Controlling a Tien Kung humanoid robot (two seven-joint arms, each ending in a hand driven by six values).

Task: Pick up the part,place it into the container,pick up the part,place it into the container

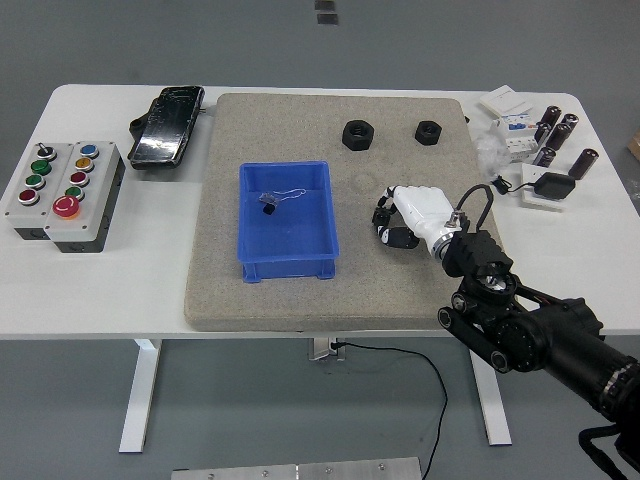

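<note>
A small black gear [381, 219] lies on the grey felt mat [300, 290], just right of the blue container [287, 258]. My right hand [396, 222], white with black fingertips, reaches in from the lower right and its fingers are curled round the gear, low over the mat. The container holds a small dark part [268, 208] and a bit of clear wire. Two black nuts [357, 133] [429, 131] sit at the mat's far edge. My left hand is out of view.
A grey button box [62, 190] stands at the table's left and a black device [168, 123] lies at the back left. Dark cylinders [557, 132], white boxes [510, 110] and a plug [548, 187] crowd the right end.
</note>
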